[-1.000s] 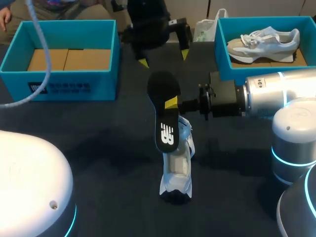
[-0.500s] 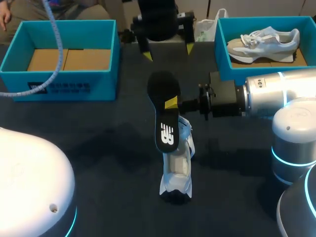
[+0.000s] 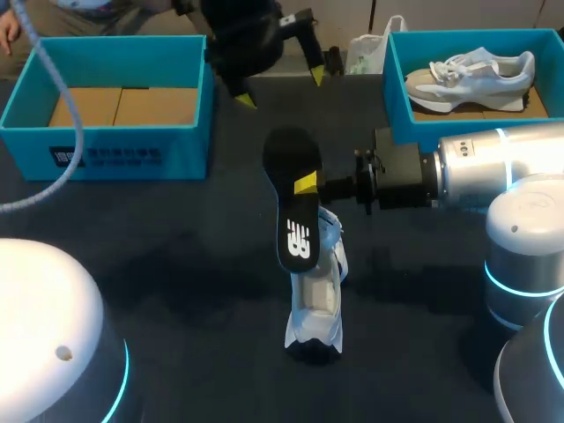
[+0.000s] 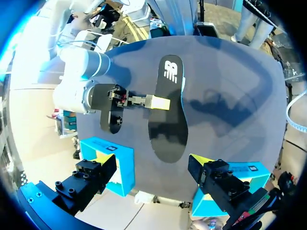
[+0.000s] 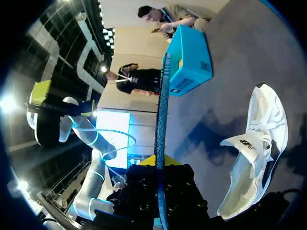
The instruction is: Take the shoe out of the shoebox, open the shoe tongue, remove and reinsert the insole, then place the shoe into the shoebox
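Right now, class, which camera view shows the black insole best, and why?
The left wrist view: the insole faces it flat, whole outline visible, pinched by the right gripper. The head view shows it whole too, but slanted; the right wrist view shows only its thin edge.

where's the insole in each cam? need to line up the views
Head view: insole held up over mid-table, above the white shoe, pinched by the right gripper.
Left wrist view: insole seen flat-on, right gripper clamped on its side edge.
Right wrist view: insole edge-on between that gripper's own fingers, white shoe beside it.
Shared landmark: the right gripper's yellow tips on the insole.
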Motion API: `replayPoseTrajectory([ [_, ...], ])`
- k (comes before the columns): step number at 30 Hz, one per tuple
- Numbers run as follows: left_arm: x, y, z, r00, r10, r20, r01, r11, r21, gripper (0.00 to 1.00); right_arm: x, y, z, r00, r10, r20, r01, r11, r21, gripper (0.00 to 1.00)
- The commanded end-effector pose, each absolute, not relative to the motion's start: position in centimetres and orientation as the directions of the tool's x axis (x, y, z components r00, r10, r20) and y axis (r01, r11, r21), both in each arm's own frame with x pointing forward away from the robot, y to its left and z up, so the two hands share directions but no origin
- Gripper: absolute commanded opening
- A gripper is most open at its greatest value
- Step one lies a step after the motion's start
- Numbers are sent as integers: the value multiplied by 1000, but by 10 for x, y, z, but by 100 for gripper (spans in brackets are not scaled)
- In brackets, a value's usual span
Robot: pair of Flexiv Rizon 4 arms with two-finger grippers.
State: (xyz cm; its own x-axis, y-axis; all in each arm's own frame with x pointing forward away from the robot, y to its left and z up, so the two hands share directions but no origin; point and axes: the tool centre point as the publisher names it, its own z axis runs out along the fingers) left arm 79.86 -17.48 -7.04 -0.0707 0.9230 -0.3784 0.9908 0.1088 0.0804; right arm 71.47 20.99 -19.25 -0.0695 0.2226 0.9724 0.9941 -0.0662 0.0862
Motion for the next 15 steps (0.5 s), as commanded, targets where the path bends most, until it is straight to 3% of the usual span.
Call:
replayPoseTrajectory([
  [1,789,-156,-73,-49,839,-542,989,118,93,100,714,211,-193,-69,224,972,994,-68,87,0],
  [15,772,-136,-76,-24,661,-750,984,146,98,100,714,211,-193,-69,224,972,994,-68,87,0],
])
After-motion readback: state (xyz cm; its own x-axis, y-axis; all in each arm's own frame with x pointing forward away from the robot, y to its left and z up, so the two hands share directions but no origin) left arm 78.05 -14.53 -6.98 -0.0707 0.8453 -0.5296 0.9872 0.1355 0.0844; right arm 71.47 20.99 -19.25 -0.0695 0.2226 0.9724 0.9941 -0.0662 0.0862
